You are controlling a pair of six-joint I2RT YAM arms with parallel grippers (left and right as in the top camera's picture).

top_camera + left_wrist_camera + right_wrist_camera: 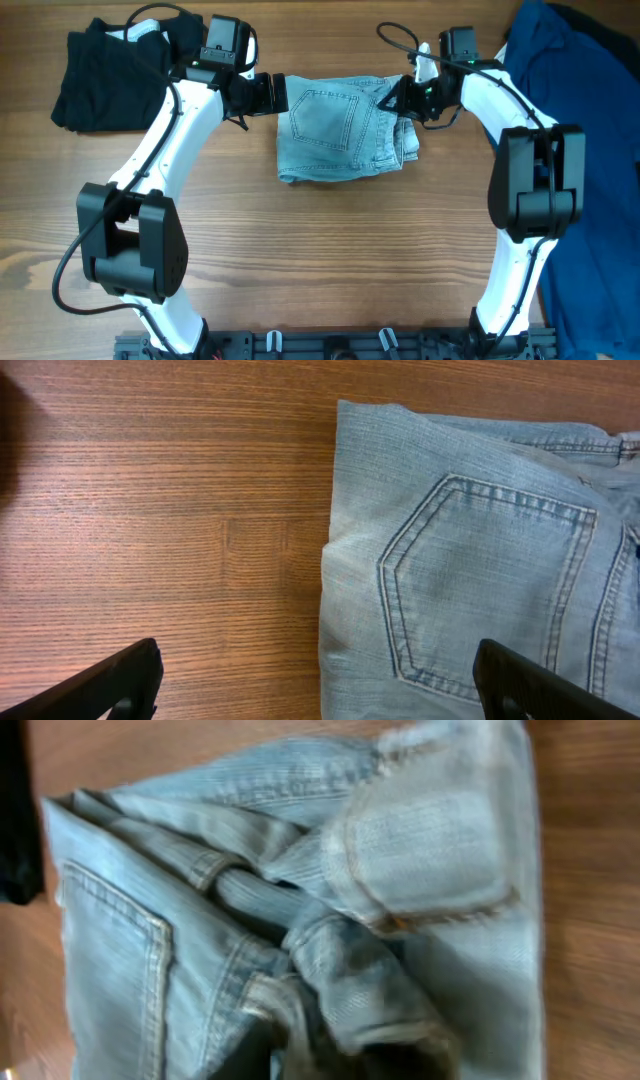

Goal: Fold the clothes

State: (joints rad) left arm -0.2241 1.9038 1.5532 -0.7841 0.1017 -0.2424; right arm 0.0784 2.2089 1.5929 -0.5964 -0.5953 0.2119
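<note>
Close under the right wrist camera the denim shorts (300,900) fill the view: a back pocket to the left, a belt loop and twisted waistband in the middle, and a turned-over hem panel on top. The cloth is rumpled into ridges here. A dark shadow sits at the bottom edge, and the fingers cannot be made out.

From overhead the shorts lie folded in a rough square on the wooden table (330,250), middle of its far half, pocket side up. The left edge is flat and the right edge is bunched.

The right gripper (398,98) sits at that bunched edge, touching the denim; whether its jaws are closed on the cloth I cannot tell. Its arm rises from the near right, bends at a black elbow, and its white forearm reaches away and inward.

The left gripper (315,665) hovers just beside the flat left edge. Its jaws are spread wide and hold nothing. Its arm mirrors the other, angled up from the near left.

A black garment (100,75) lies far left and a dark-blue garment (590,60) far right.
</note>
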